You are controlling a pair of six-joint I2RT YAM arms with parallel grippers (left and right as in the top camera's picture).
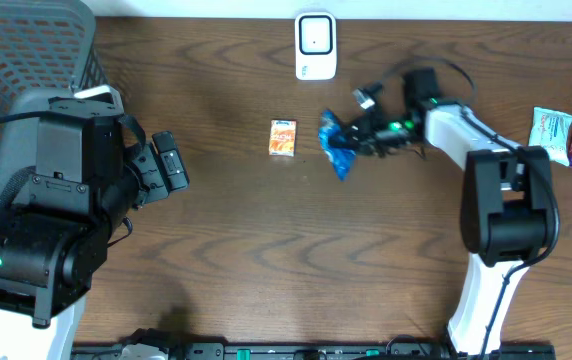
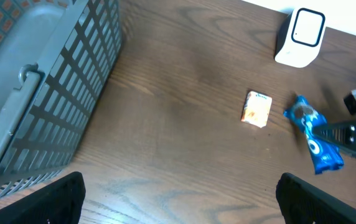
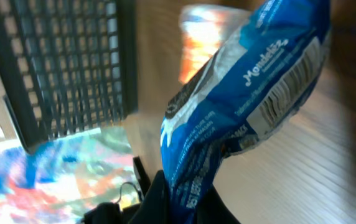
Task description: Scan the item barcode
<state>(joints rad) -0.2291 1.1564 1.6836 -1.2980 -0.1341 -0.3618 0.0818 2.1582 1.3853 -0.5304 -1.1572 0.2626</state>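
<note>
Closest to the right wrist camera is a blue packet [image 3: 240, 112], clamped at its lower end between the pinched-together fingers of the right gripper [image 1: 364, 138] and rising away from them. White script on the packet reads "Mondelez", and just beside that word sits a white panel with the black bars of a barcode [image 3: 290, 93], turned toward the lens; the smaller print around it is too blurred to read. From overhead the packet lies toward the back of the brown wooden table [image 1: 266, 250], right of a small orange box [image 1: 283, 137] and a little apart from it, with the right gripper meeting it from the right. Whether the packet touches the wood or hangs just above it cannot be told. A white device [image 1: 315, 45] with a dark square face stands at the far edge, behind the box and the packet. The left gripper [image 1: 171, 165] hovers over bare wood with its fingers spread wide and nothing between them, beside a grey mesh basket [image 1: 26, 50] in the far left corner. Two more snack packets [image 1: 566, 135], one pale green and one pink, lie at the right edge, their labels unreadable.
</note>
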